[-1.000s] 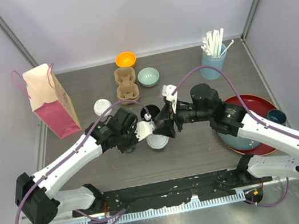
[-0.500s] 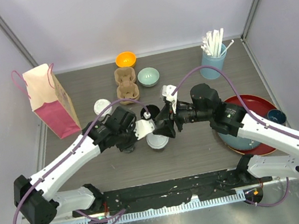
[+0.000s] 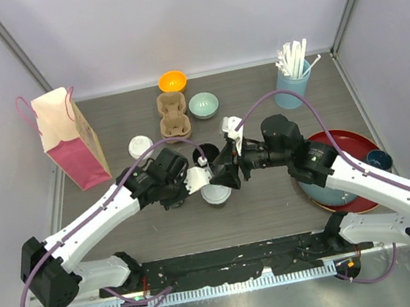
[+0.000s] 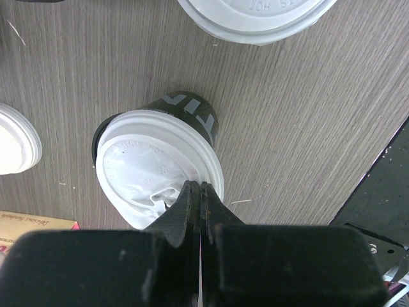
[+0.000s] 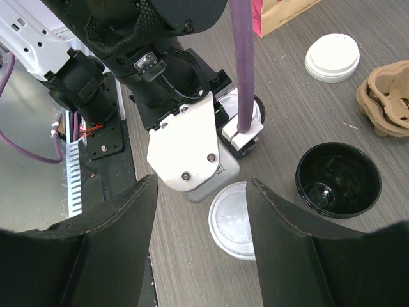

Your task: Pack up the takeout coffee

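A black cup (image 4: 192, 118) (pale lettering on its side) with a white lid (image 4: 153, 166) stands under the left gripper (image 4: 197, 187), which is pinched closed at the lid's near edge. The right gripper (image 5: 201, 243) gapes wide above a second cup (image 5: 233, 220), also lidded. The table (image 3: 277, 204) is grey wood-grain and the walls (image 3: 165, 17) are pale.

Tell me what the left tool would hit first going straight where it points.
Probably the white lid of the black cup: the left tool has its shut tips right at the lid's near rim, though contact is hard to judge.
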`<state>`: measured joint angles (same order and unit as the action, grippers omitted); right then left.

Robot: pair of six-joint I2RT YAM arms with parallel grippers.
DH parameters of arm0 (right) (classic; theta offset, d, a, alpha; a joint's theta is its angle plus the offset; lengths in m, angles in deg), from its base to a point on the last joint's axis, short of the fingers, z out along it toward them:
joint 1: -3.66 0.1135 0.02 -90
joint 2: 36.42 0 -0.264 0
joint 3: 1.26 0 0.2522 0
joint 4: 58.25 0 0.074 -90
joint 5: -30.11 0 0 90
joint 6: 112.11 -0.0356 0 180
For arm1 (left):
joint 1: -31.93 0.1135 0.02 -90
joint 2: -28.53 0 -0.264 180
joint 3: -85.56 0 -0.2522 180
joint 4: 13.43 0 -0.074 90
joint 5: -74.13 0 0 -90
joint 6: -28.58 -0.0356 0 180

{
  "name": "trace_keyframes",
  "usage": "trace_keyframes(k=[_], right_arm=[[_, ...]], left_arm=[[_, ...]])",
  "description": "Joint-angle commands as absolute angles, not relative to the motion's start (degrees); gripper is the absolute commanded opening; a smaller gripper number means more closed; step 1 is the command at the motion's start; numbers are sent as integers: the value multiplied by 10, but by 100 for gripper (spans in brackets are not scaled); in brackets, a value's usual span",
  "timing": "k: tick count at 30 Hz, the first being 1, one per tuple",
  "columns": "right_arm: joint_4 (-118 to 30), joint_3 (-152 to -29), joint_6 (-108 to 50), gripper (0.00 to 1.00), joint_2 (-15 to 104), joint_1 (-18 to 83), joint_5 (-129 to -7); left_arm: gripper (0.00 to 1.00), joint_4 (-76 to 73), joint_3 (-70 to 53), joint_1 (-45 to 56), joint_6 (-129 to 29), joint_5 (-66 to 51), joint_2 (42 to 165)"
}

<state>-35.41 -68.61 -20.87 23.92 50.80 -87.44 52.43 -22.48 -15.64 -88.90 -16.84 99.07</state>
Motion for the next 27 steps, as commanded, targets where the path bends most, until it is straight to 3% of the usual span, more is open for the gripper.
trace_keyframes(k=[1, 13, 27], right_arm=[[-368, -707, -206, 63, 223, 508, -881], [-367, -707, -205, 63, 226, 508, -884], [-364, -711, -205, 63, 226, 508, -887]], left_arm=[[0, 509, -224, -158, -893, -164, 988], [0, 519, -194, -159, -893, -225, 973], [0, 510, -222, -159, -896, -197, 978]])
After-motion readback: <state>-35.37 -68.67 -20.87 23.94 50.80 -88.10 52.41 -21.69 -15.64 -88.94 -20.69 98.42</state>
